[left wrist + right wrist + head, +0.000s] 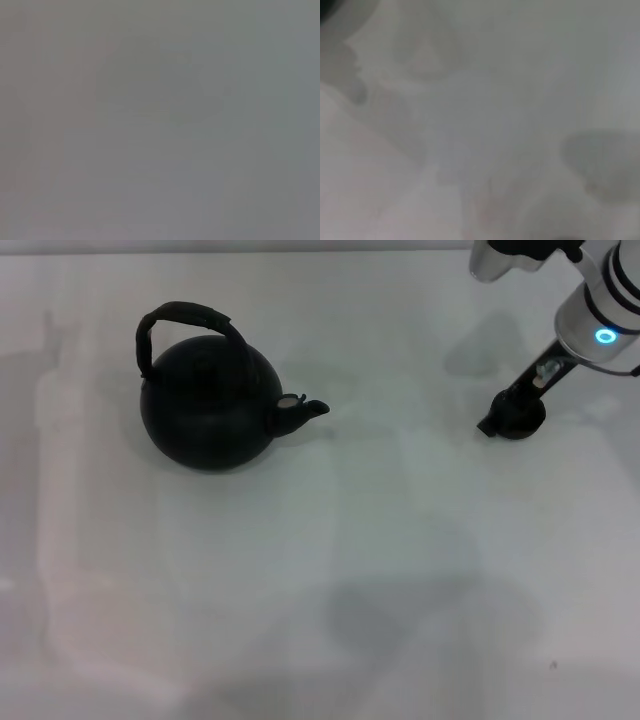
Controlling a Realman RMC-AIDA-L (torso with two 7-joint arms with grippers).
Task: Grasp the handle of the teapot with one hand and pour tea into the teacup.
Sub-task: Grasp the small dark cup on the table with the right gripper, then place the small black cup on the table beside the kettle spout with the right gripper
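The matte-black teapot [205,410] stands upright at the left of the white table in the head view. Its arched handle [185,313] is free, and its short spout [308,411] points right. My right gripper [503,420] reaches down from the upper right to a small dark round thing on the table, the teacup [525,420]. The gripper's dark tip merges with the cup, so its hold does not show. The left gripper is out of view. The left wrist view shows only blank grey.
The white table [350,590] stretches between teapot and cup and toward the front. The right arm's white link with a blue ring light [605,336] hangs over the back right corner. The right wrist view shows blurred white table surface [495,125] and a dark edge in the upper left corner.
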